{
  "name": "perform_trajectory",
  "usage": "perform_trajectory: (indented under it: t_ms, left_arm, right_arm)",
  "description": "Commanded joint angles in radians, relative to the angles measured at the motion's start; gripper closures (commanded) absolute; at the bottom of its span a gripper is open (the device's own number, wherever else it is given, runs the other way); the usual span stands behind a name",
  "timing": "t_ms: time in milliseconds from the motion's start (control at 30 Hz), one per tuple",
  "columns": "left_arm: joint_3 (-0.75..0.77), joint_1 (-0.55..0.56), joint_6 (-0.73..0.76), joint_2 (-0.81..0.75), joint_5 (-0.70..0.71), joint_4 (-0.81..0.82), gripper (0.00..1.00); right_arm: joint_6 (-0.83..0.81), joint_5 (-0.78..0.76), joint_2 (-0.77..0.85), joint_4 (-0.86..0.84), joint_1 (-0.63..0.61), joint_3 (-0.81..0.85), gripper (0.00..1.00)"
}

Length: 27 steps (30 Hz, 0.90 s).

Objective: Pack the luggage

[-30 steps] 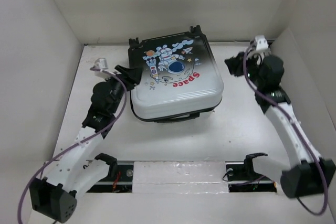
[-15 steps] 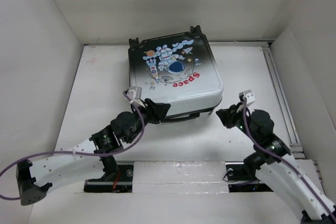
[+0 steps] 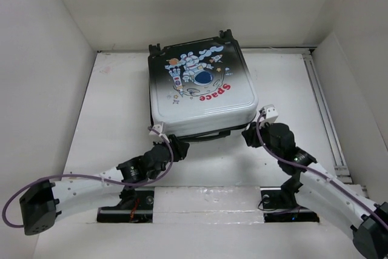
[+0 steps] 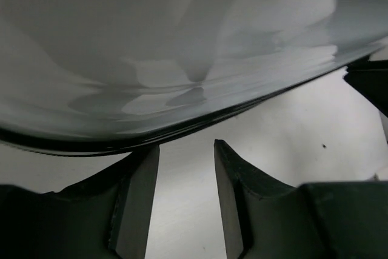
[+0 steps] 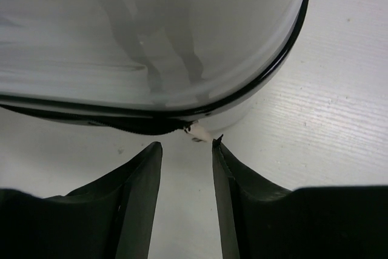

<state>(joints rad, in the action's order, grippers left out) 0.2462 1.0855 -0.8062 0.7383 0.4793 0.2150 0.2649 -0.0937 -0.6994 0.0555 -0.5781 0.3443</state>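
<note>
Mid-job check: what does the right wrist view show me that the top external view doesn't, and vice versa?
Only the right wrist view: a small white tab on the dark seam of the luggage, just ahead of the right gripper, whose jaws stand open with nothing between them. Only the top external view: the astronaut and red "Space" print on the lid, the left gripper at the near left corner, and both arms. Both: the luggage's glossy near right corner lying on the white table.
</note>
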Motion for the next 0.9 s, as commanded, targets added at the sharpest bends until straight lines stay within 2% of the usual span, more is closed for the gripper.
perform_trajectory:
  t_ms: [0, 200, 367, 500, 667, 700, 867]
  left_arm:
    - [-0.039, 0.004, -0.059, 0.029, 0.081, 0.063, 0.61]
    - [-0.041, 0.004, -0.028, 0.121, 0.058, 0.190, 0.58]
    - [-0.016, 0.004, -0.008, 0.185, 0.068, 0.215, 0.57]
    - [-0.016, -0.006, -0.008, 0.222, 0.068, 0.236, 0.57]
    - [-0.025, -0.006, -0.017, 0.251, 0.078, 0.265, 0.58]
    - [-0.025, -0.006, -0.017, 0.251, 0.078, 0.265, 0.58]
    - [-0.034, -0.006, -0.027, 0.280, 0.078, 0.285, 0.59]
  right_arm:
    - [-0.024, -0.038, -0.012, -0.192, -0.009, -0.018, 0.55]
    - [-0.059, -0.018, -0.101, -0.350, -0.009, -0.030, 0.57]
    - [-0.047, -0.040, -0.155, -0.425, -0.009, -0.074, 0.71]
    - [-0.036, -0.092, -0.155, -0.468, -0.019, -0.096, 0.69]
    - [-0.027, -0.213, -0.164, -0.574, -0.049, -0.125, 0.86]
    - [-0.027, -0.227, -0.164, -0.588, -0.049, -0.125, 0.98]
    - [-0.017, -0.251, -0.152, -0.603, -0.084, -0.134, 1.00]
